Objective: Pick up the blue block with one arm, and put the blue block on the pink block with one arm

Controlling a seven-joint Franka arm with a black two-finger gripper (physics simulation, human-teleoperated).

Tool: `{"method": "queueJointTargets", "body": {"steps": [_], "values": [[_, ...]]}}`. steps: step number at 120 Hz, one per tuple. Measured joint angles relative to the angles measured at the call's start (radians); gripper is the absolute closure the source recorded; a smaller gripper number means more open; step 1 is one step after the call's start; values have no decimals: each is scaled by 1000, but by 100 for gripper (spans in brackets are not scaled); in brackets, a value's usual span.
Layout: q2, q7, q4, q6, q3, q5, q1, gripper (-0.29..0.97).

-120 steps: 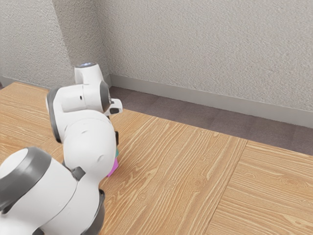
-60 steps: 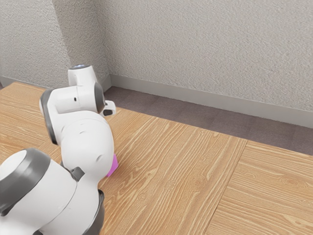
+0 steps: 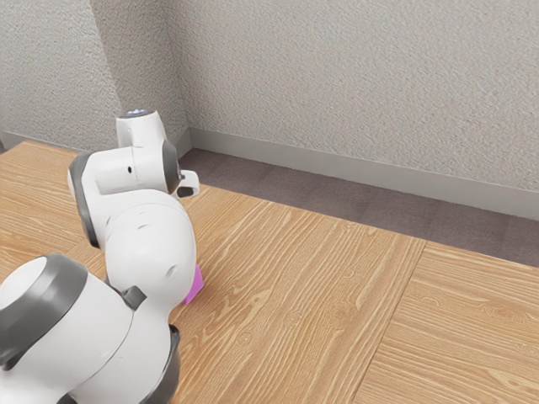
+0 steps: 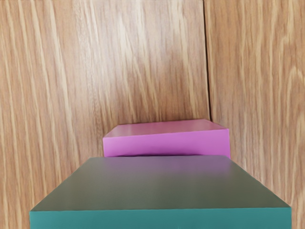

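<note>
Jaws are hidden by the arm (image 3: 143, 244), state can't be told; teal block (image 4: 159, 186) is seen right under them, pink block (image 4: 167, 142) just beyond.

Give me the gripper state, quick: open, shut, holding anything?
Gripper: cannot be told. The teal block is right under the hand, either held or just below it; the pink block lies just past it.

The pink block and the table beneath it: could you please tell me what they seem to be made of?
The pink block: likely plastic or painted wood; uniform matte colour, crisp edges. The table: wood or wood-look laminate; visible grain and a plank seam.
</note>
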State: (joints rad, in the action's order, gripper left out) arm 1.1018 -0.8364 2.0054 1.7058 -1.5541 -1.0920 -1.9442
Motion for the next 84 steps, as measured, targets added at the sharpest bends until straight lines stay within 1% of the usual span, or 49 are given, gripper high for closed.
{"method": "queueJointTargets", "body": {"steps": [84], "values": [[3, 80, -6, 6, -11, -18, -4, 33]]}}
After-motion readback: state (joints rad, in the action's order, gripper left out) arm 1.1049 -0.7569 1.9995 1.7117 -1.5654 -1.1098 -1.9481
